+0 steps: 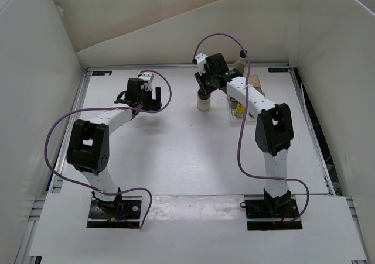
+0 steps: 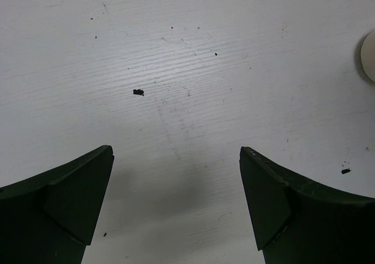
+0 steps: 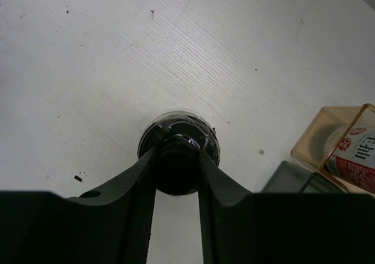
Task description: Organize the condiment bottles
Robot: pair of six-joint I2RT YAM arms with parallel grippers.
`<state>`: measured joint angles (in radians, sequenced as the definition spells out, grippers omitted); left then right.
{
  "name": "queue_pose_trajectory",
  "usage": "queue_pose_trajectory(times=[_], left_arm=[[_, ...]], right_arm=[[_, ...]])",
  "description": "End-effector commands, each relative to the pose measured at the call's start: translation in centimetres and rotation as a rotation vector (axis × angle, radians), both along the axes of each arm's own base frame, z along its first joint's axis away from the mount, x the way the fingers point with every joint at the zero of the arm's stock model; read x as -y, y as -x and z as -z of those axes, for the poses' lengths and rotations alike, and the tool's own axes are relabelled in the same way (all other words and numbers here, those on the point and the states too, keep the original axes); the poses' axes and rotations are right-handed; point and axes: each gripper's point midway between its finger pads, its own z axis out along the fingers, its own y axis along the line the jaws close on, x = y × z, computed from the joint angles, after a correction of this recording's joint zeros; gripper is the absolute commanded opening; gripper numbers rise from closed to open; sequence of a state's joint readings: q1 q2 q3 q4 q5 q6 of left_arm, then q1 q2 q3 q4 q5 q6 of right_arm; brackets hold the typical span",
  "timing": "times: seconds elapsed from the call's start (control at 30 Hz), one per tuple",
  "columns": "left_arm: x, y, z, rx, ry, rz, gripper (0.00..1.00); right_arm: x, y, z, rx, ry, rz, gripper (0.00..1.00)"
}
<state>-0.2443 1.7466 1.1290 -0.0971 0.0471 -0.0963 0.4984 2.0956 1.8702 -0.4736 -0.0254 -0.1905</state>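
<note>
Near the far edge of the bench (image 1: 176, 147), right of centre, the right gripper (image 3: 179, 153) is clamped on the black cap of the squat whitish jar (image 3: 181, 119), which stands upright just left of the rack (image 3: 319, 138). Toward the far-left corner, the left gripper (image 2: 176, 153) hangs spread wide above the benchtop.
</note>
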Motion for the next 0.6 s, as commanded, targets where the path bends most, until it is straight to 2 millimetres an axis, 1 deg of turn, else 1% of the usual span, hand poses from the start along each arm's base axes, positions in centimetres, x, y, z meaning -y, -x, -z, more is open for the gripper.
queue_pose_trajectory(times=[0.0, 0.03, 0.07, 0.1, 0.13, 0.17, 0.2, 0.3, 0.33, 0.37, 0.4, 0.5, 0.53, 0.57], left_arm=[[0.5, -0.9, -2.9, 0.062, 0.04, 0.008, 1.0], [0.6, -0.9, -2.9, 0.064, 0.04, 0.008, 1.0], [0.5, -0.8, -3.0, 0.065, 0.04, 0.007, 1.0], [0.5, -0.7, -3.0, 0.063, 0.04, 0.008, 1.0], [0.5, -0.8, -3.1, 0.066, 0.041, 0.007, 1.0], [0.6, -0.8, -3.1, 0.066, 0.043, 0.008, 1.0], [0.6, -0.6, -3.0, 0.063, 0.046, 0.005, 1.0], [0.7, -0.5, -3.1, 0.063, 0.046, 0.007, 1.0], [0.9, -0.5, -3.2, 0.066, 0.047, 0.011, 1.0], [0.9, -0.4, -3.0, 0.061, 0.047, 0.01, 1.0], [1.0, -0.4, -3.1, 0.062, 0.048, 0.013, 1.0], [1.1, -0.4, -3.4, 0.069, 0.048, 0.014, 1.0], [1.1, -0.4, -3.4, 0.069, 0.048, 0.015, 1.0], [1.2, -0.4, -3.3, 0.069, 0.047, 0.016, 1.0]], right_arm=[[-0.1, -0.4, -8.6, 0.195, -0.063, -0.01, 0.0], [0.2, -0.4, -9.1, 0.204, -0.067, -0.007, 0.0], [0.2, -0.1, -9.2, 0.203, -0.065, -0.01, 0.0], [0.4, 0.2, -10.5, 0.226, -0.077, -0.009, 0.0], [0.7, 0.2, -10.6, 0.227, -0.078, -0.005, 0.0], [1.0, 0.5, -11.4, 0.238, -0.086, 0.001, 0.0], [0.9, 0.6, -11.9, 0.252, -0.093, -0.003, 0.0], [1.7, 1.0, -13.5, 0.277, -0.105, 0.007, 0.0], [2.5, 1.1, -14.4, 0.301, -0.095, 0.034, 0.0], [2.9, 0.9, -14.5, 0.302, -0.093, 0.043, 0.0], [3.5, 1.1, -15.2, 0.313, -0.096, 0.054, 0.0], [4.8, 0.9, -15.5, 0.322, -0.095, 0.081, 0.0], [5.4, 1.0, -16.1, 0.331, -0.102, 0.093, 0.0], [6.1, 0.8, -15.8, 0.324, -0.098, 0.11, 0.0]])
